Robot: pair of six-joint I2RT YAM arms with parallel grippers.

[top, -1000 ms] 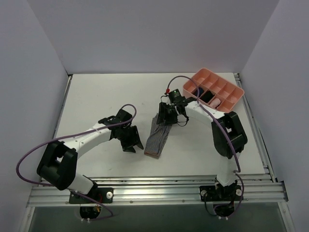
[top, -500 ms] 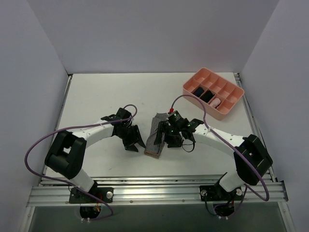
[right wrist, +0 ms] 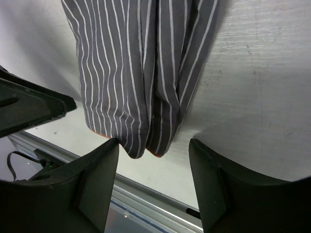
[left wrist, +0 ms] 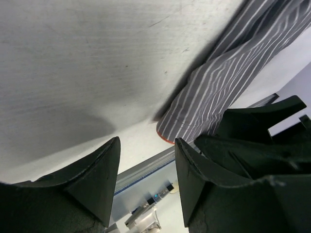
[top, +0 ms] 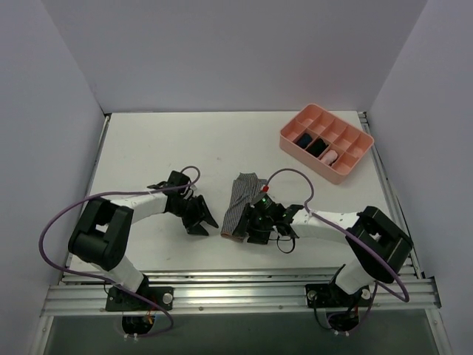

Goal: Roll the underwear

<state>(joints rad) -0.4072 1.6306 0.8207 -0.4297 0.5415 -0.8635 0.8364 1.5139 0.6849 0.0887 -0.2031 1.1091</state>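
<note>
Nearest you, your right gripper (right wrist: 153, 194) stands open astride the near end of the underwear (top: 240, 203), your left gripper (top: 201, 220) open just beside it on the tabletop (top: 148, 148), the striped cloth lying flat, pink tray (top: 318, 164) far right.

Setting: robotics lab test cell. Evidence: plain white tabletop (top: 148, 148) boxed in on three sides by bare white panels (top: 236, 52); aluminium extrusion rail (top: 236, 285) along the near edge; left arm (top: 144, 203) and right arm (top: 332, 220) bolted there, trailing purple cables (top: 41, 240).
</note>
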